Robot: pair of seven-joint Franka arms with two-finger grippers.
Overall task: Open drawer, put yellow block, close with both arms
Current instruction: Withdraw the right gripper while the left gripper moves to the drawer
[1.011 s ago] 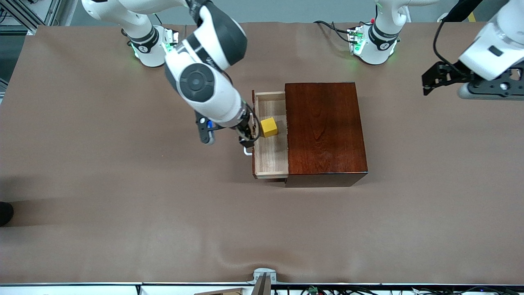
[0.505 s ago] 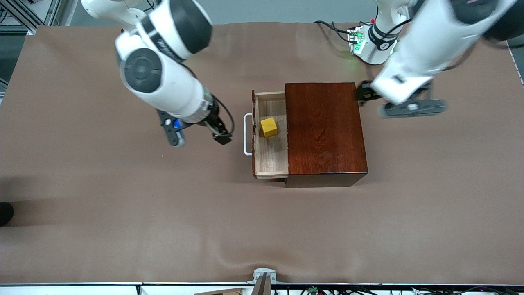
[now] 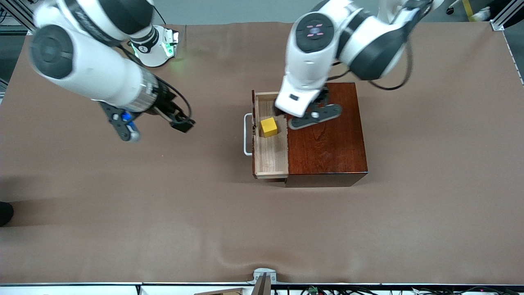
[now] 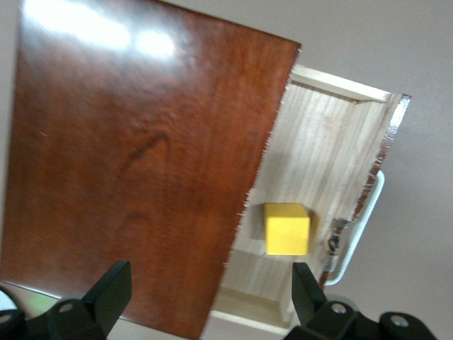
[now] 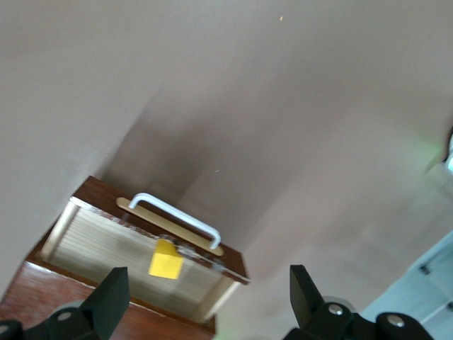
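Note:
The drawer [image 3: 270,151] stands open from the reddish-brown box [image 3: 327,135], pulled toward the right arm's end, white handle [image 3: 247,134] free. The yellow block [image 3: 269,127] lies in the tray. My left gripper [image 3: 298,104] hangs over the seam between box top and tray; in the left wrist view it [image 4: 209,297] is open and empty, with the block [image 4: 287,228] and handle [image 4: 361,227] below. My right gripper [image 3: 182,124] is off the handle, over bare table toward the right arm's end. It [image 5: 209,301] is open and empty, with the drawer [image 5: 127,248] and block [image 5: 165,263] ahead of it.
The brown table cover [image 3: 163,213] runs bare around the box. The right arm's base [image 3: 153,49] glows green at the table's edge farthest from the front camera. A small metal fitting [image 3: 264,276] sits at the edge nearest that camera.
My right gripper has let go of the handle and drawn back toward its end of the table. My left arm has swung in from its end to over the box. Drawer and block have not moved.

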